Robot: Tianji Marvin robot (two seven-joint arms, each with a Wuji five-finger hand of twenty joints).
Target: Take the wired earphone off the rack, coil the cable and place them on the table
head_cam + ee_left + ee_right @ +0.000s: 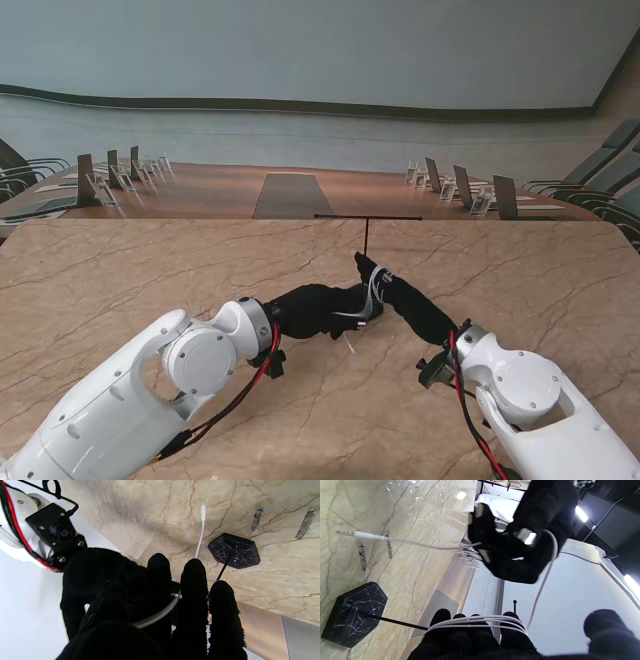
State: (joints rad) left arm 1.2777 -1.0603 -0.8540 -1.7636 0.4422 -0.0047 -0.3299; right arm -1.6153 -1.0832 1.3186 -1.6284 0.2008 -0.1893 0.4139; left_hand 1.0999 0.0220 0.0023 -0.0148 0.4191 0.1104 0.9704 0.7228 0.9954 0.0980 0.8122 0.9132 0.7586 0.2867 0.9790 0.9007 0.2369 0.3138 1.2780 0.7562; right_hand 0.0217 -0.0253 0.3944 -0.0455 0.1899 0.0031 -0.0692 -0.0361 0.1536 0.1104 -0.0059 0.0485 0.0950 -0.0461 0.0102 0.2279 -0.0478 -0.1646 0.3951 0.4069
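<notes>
White earphone cable (480, 621), thin and glossy, wound in several parallel turns around the fingers (460, 630) of the right hand (405, 297). One strand runs on to the left hand (325, 310), whose fingers close on it. The plug end (203, 511) hangs free beyond the left fingertips, over the marble table (120, 280). The rack (352, 613), black with a thin rod, stands just beyond both hands.
</notes>
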